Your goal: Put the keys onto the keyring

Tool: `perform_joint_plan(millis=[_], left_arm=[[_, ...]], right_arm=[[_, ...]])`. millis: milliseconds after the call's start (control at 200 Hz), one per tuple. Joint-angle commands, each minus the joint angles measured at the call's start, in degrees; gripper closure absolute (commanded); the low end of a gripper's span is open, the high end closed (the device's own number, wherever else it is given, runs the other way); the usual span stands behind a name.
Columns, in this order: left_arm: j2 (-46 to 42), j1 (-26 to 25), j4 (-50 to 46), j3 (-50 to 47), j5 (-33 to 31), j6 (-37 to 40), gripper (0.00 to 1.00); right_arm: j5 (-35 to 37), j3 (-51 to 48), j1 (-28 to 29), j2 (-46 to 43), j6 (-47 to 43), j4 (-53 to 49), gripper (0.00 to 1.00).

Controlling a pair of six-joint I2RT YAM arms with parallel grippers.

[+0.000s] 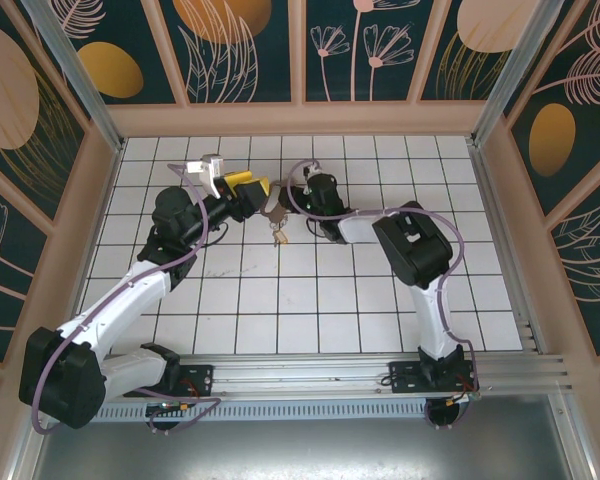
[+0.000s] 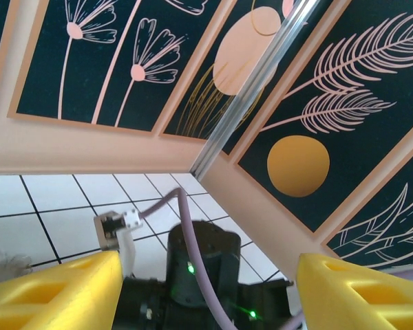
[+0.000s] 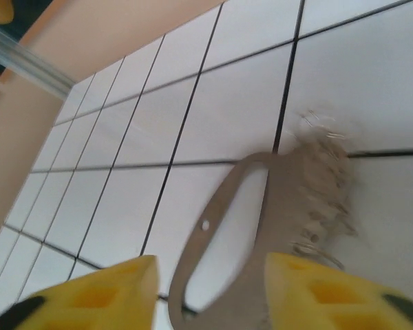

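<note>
My left gripper (image 2: 208, 261) holds its yellow jaws wide with nothing gripped, facing my right arm's black wrist (image 2: 199, 265). My right gripper (image 3: 212, 267) has its jaws apart, and the keyring (image 3: 282, 206) shows blurred between them over white tiles (image 1: 320, 300). Seen from above, both grippers meet at the keyring. The tiny key (image 1: 278, 237) sits just beside it, towards my bases; I cannot tell whether they touch.

Lab robot cell — alu frame (image 1: 70, 75), floral wall panels (image 1: 230, 50), tiled tabletop (image 1: 310, 310).
</note>
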Motion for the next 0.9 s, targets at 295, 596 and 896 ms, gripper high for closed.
perform_joint_plan(millis=[295, 596, 896], left_arm=[[-0.28, 0.26, 0.88, -0.51, -2.5, 0.21, 0.2], [-1.34, 0.32, -6.38, -1.14, -18.66, 5.85, 0.02], [-9.77, 0.88, 7.83, -14.78, -52.44, 18.4, 0.01]], right_arm=[[-0.64, -8.29, -2.79, -11.03, -2.86, -0.26, 0.37], [4.09, -26.72, -6.67, -34.88, -9.1, -4.35, 0.01], [17.38, -39.58, -19.71, -57.48, -13.22, -12.59, 0.01]])
